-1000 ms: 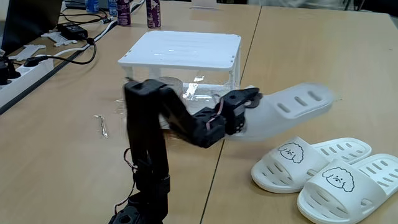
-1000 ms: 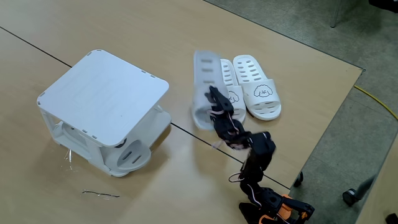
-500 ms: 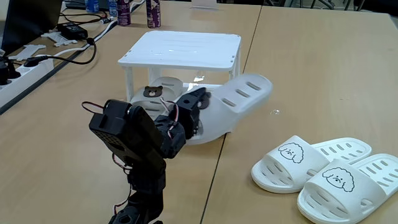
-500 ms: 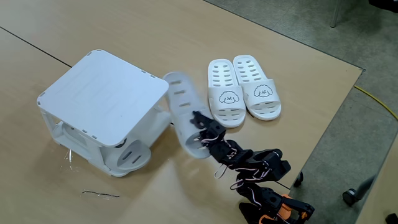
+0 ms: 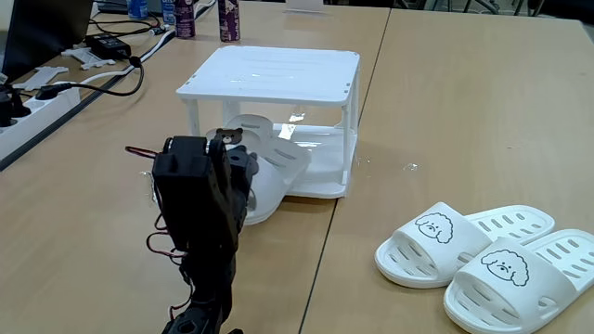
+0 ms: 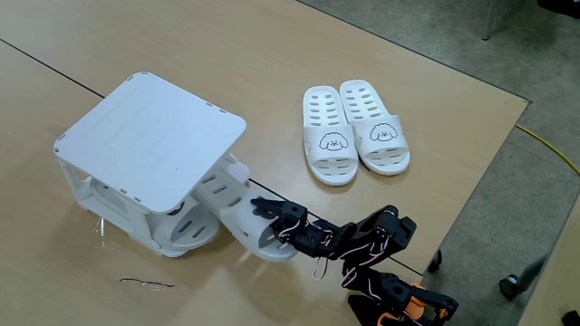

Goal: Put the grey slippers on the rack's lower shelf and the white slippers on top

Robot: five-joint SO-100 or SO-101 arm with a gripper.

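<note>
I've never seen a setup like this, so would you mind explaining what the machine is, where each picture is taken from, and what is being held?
It is a small black robot arm with a two-finger gripper. One fixed view looks low across the wooden table; the other looks down from high up. A white two-tier rack stands there, with one grey slipper on its lower shelf. The gripper holds a second grey slipper, pushing it toe-first under the top tier. The white slippers, printed with dog faces, lie side by side on the table.

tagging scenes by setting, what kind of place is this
Probably an office or lab workspace: wooden tables pushed together, a power strip with black cables, bottles at the far edge, and carpeted floor with what looks like a chair caster.
</note>
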